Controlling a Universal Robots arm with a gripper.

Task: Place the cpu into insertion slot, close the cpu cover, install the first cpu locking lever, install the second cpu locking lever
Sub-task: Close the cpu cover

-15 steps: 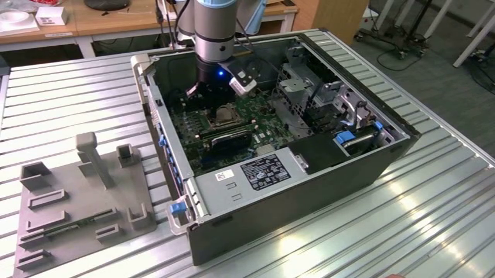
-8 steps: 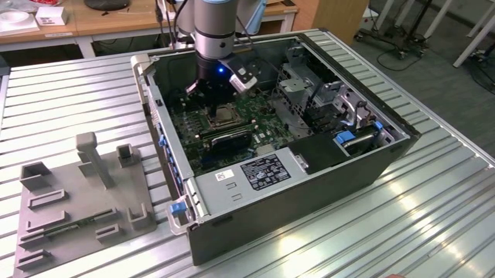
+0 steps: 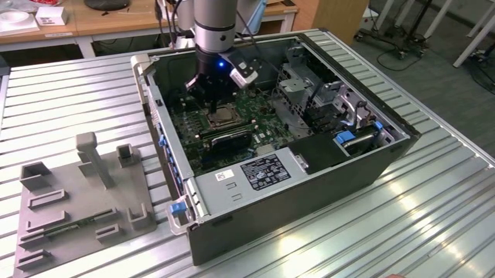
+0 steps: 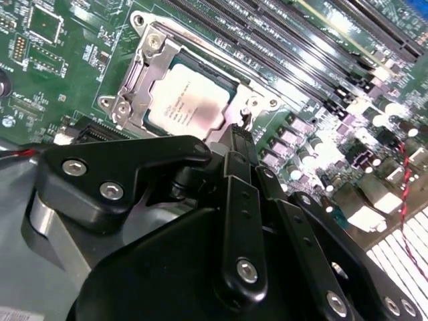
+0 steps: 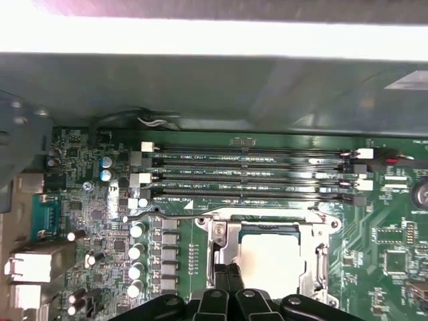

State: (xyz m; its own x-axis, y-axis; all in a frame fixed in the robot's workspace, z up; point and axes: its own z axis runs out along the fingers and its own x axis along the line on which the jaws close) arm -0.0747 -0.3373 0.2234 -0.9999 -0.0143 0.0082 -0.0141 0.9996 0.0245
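Claw (image 4: 239, 134) is hanging low inside the open pc case (image 3: 294, 208), fingers pressed together w/ nothing seen betw. them, tip just beside the edge of the cpu cover (image 4: 142, 77). The cpu (image 4: 187, 100) is already lying in the insertion slot (image 3: 208, 123), its grey top showing thru the cover's cut-out. In the exterior view it's sitting at approx 6 o'clock of the claw, v. close. A thin locking lever (image 5: 200, 218) is running along the slot's side nearest the memory slots (image 5: 254, 177); can't tell if it's hooked.

Risks, judging from this:
- The tip is working on a thin springy wire, so a slip could be sending it onto the cpu top or the capacitors (image 5: 137, 251) on the green board (image 5: 394, 227).
- If the cover isn't lying flat, forcing a lever down may be stressing the socket.
- A lever not caught under its hook could be springing back up.
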